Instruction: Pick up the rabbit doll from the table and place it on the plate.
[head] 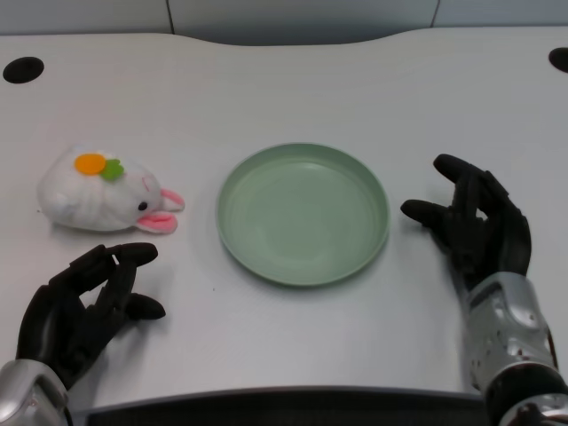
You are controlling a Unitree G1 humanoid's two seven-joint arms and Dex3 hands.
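Note:
A white rabbit doll (99, 192) with pink ears and an orange carrot patch lies on the table at the left. The pale green plate (303, 266) sits in the middle with nothing on it. My left hand (82, 306) rests near the front left edge, just below the doll and apart from it, fingers loosely curled and holding nothing. My right hand (475, 226) rests on the table to the right of the plate.
Two dark round holes are set in the tabletop, one at the far left (22, 69) and one at the far right (559, 59). The table's front edge (284, 399) runs along the bottom of the view.

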